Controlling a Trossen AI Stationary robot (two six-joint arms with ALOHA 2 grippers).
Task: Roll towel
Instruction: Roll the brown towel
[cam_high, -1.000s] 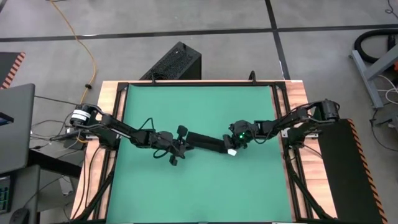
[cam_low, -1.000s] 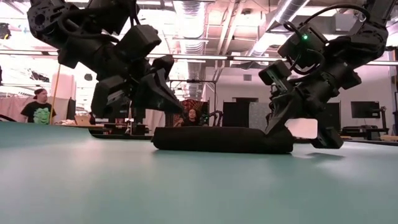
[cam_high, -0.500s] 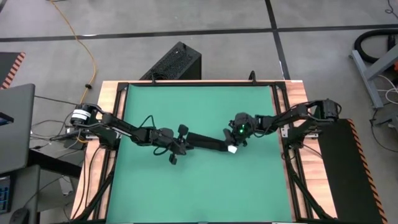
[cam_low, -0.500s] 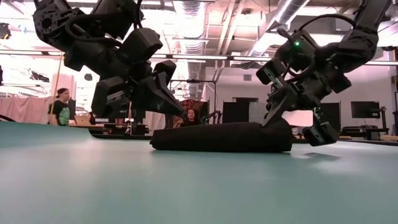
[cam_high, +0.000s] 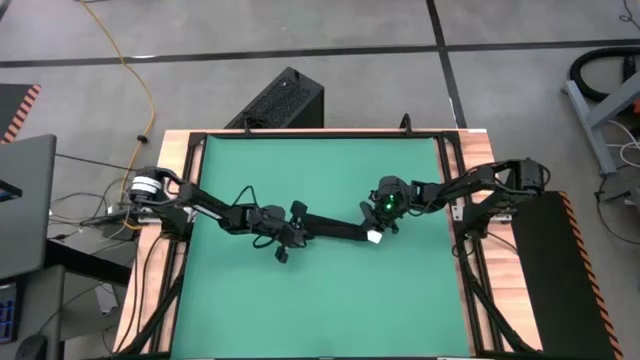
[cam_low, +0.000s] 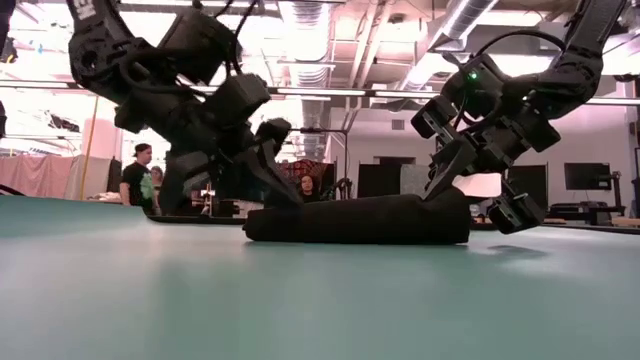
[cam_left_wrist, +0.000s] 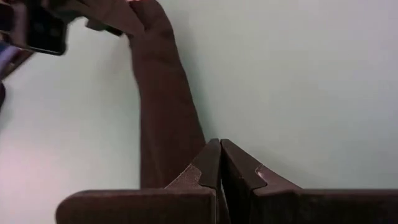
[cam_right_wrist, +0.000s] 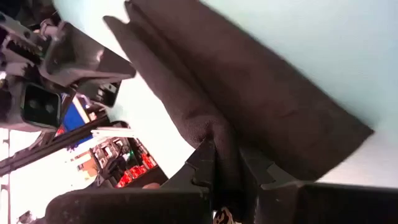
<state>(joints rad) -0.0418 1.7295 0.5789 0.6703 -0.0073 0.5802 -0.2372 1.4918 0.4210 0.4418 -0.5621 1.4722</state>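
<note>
The towel (cam_high: 335, 229) is a narrow black roll lying left to right across the middle of the green table (cam_high: 320, 310), with a small white tag (cam_high: 373, 238) at its right end. It also shows in the low view (cam_low: 350, 220). My left gripper (cam_high: 291, 231) is shut at the roll's left end, with its fingertips (cam_left_wrist: 219, 146) beside the cloth (cam_left_wrist: 163, 112). My right gripper (cam_high: 381, 217) is shut on the roll's right end, which stands a little higher than the rest. My left gripper's shut fingers slant down from the table's left at the roll's left end (cam_low: 262, 222); I cannot tell whether they touch it. My right gripper pinches a raised fold of cloth (cam_right_wrist: 219, 140) at the roll's right end between its two fingers. The fingers slant down from the table's right. That end (cam_low: 452, 200) is lifted slightly, and the rest of the roll lies on the table.
A hard black ribbed box (cam_high: 285, 100) sits on the floor beyond the table's far edge. People (cam_low: 137, 180) stand in the room behind. Green table surface lies open on the near (cam_high: 320, 310) and far (cam_high: 320, 165) sides of the roll.
My left gripper has gone down and toward the table's right, closing in on the roll's left end. My right gripper has gone toward the far edge and up, still shut on the cloth. The roll's right end has risen a little and its left end has stayed on the table.
</note>
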